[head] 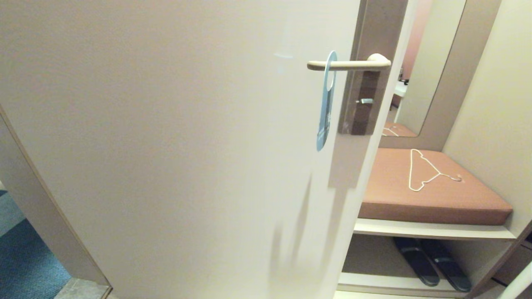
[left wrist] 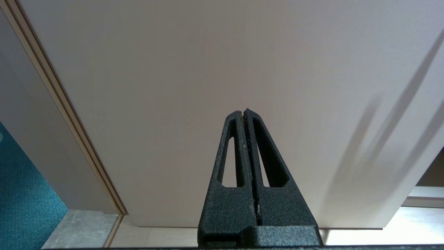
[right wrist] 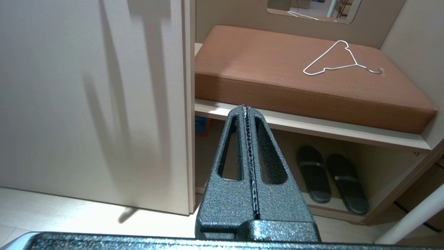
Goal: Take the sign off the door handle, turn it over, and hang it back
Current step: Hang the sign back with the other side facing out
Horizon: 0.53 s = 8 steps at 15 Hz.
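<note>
At the pale door, your sign hangs lengthwise from the door handle, well above both closed, empty grippers, nearer your right gripper than your left gripper.

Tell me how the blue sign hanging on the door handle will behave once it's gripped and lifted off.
The sign looks like thin flat card, so probably light and somewhat bendy. It hangs freely from the door handle through its hole, so a nudge would likely swing it. Its smooth face may slip in a loose grip.

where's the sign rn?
Head view, right of centre: the light blue sign hangs edge-on from the door handle, near the lever's free end, against the pale door.
</note>
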Tool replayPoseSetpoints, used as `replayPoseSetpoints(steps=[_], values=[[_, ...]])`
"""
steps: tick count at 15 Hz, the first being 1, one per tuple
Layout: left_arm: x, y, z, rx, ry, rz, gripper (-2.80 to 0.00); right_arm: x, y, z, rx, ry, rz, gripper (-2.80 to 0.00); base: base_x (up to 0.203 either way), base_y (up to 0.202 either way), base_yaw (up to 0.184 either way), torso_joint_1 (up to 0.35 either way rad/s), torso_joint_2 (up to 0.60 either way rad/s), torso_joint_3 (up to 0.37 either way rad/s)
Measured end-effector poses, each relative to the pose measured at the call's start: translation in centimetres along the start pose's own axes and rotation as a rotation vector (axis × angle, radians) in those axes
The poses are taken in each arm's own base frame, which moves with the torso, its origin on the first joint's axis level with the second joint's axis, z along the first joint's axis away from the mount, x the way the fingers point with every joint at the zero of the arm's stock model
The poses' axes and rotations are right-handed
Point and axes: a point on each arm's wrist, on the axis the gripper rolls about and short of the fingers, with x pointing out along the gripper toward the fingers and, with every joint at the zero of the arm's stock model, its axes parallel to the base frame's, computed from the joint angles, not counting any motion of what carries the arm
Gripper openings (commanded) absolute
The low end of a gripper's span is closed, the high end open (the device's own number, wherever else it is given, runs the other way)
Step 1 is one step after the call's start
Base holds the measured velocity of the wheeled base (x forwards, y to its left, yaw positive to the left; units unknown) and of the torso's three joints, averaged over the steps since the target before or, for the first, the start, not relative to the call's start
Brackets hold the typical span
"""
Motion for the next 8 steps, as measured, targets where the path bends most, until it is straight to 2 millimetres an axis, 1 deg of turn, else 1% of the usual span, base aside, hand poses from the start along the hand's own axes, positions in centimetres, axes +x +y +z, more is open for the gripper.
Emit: replayPoseSetpoints(steps=[8], values=[[0.00, 0.00, 0.01, -0.001, -0.001, 0.000, -2.80, -0.05, -0.01, 0.14, 0.005, -0.005, -0.002, -2.80, 0.000, 0.000, 0.000, 0.000, 0.00, 0.000]])
